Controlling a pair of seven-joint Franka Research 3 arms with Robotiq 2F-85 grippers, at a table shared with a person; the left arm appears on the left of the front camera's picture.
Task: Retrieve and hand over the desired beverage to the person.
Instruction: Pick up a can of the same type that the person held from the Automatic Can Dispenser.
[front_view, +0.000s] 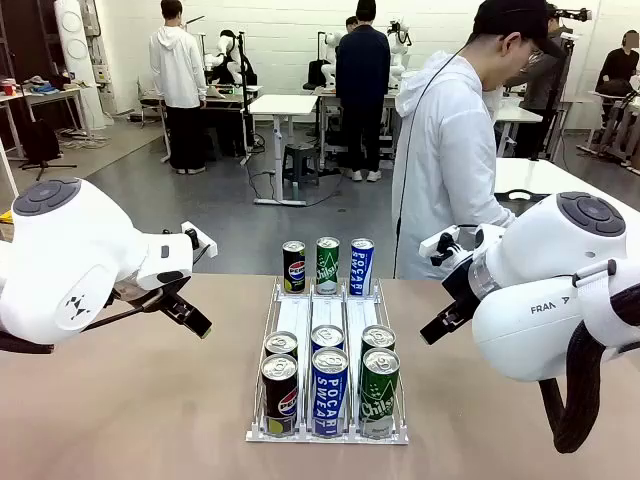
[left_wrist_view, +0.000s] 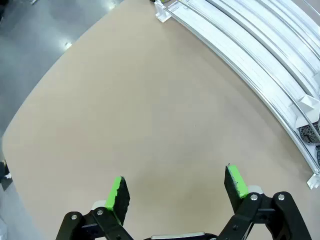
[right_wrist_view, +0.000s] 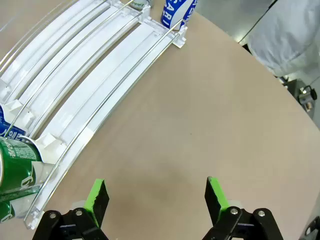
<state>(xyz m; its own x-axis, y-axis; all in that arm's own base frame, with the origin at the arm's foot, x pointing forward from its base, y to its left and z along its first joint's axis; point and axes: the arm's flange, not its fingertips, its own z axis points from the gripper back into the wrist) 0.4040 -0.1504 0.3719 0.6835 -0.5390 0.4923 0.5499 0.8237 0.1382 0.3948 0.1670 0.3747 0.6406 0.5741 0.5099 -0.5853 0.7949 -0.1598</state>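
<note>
My left hand (left_wrist_view: 177, 187) hangs over the bare counter (front_view: 150, 400) to the left of the white rack (front_view: 327, 437). Its green pads (left_wrist_view: 118, 196) are spread wide with nothing between them. My right hand (right_wrist_view: 156, 192) hangs over the counter on the rack's right side, likewise spread and empty. In its wrist view the rack's near right corner lies off to the left of my fingers. Both hands are apart from the rack and touch nothing.

The drinks all stand upright, the near six in the rack's three lanes. At the rack's near end, the front row has a Pepsi can (front_view: 279, 395) in the left lane, a Pocari Sweat can (front_view: 329, 392) in the middle and a Chilsung can (front_view: 378, 392) in the right. Close behind them stand the second-row cans (front_view: 327, 337), one per lane, their labels hidden. Beyond a bare stretch of lanes, just behind the rack's far end, stand the far Pepsi can (front_view: 293, 266), the far Chilsung can (front_view: 327, 264) and the far Pocari Sweat can (front_view: 361, 266), left to right.

Beyond the rack's far right corner, the person (front_view: 450, 170) in a white hooded jacket and black cap stands at the counter's far side, turned toward my right with head bowed.
</note>
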